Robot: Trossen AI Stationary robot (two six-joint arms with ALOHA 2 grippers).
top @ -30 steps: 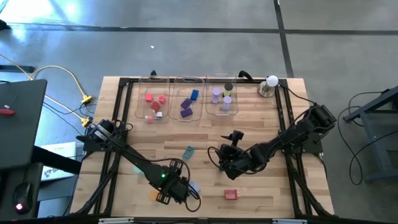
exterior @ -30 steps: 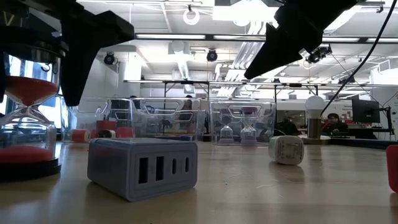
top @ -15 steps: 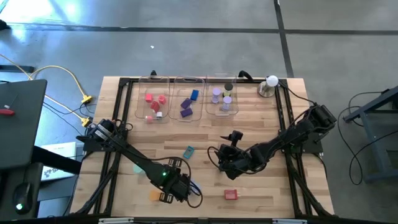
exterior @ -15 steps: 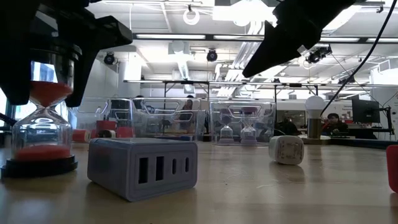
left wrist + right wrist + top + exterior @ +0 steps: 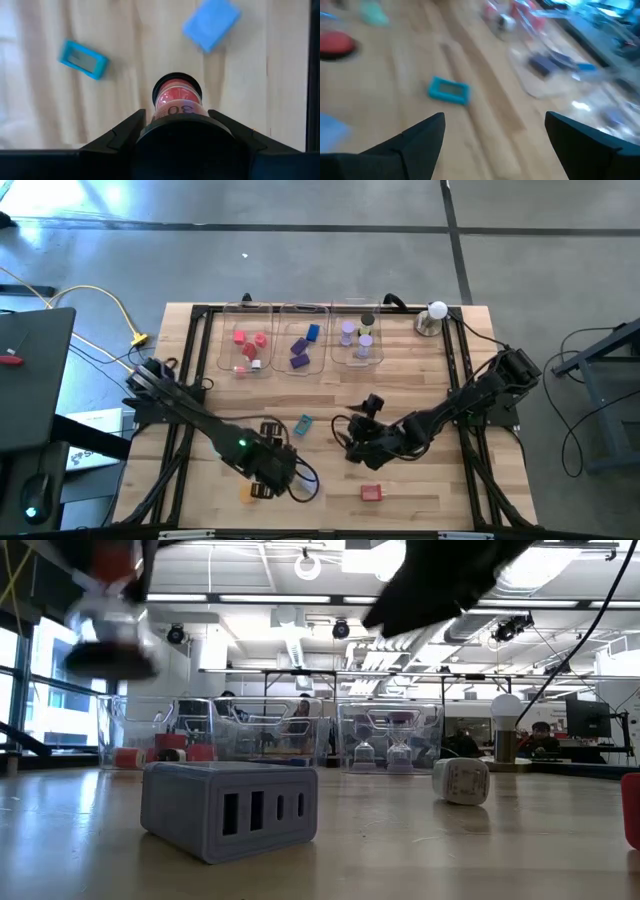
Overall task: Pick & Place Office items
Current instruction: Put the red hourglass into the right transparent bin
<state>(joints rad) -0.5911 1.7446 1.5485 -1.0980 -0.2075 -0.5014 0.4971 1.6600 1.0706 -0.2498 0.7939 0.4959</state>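
Left end effector (image 5: 268,467): I read it clamped on the red sand timer (image 5: 177,98), which the left wrist view shows pinched between its fingers (image 5: 117,136). A second ago that timer stood on the table; the low view now shows it lifted, blurred, high at the left (image 5: 108,628). In the high view the end effector has hardly moved from its earlier spot near the front edge.

Right end effector (image 5: 356,442): fingers (image 5: 422,135) spread wide, nothing between them; I see it hovering mid-table, edged slightly left since the earlier frame.

Loose items on the table (image 5: 420,490): teal piece (image 5: 303,423) between the two end effectors; blue-grey block (image 5: 228,810) near the low camera; red piece (image 5: 371,493) toward the front edge; orange piece (image 5: 247,494) beside the left end effector. All unmoved.

Trays (image 5: 331,358) at the rear: red, purple and lilac pieces inside, unchanged.
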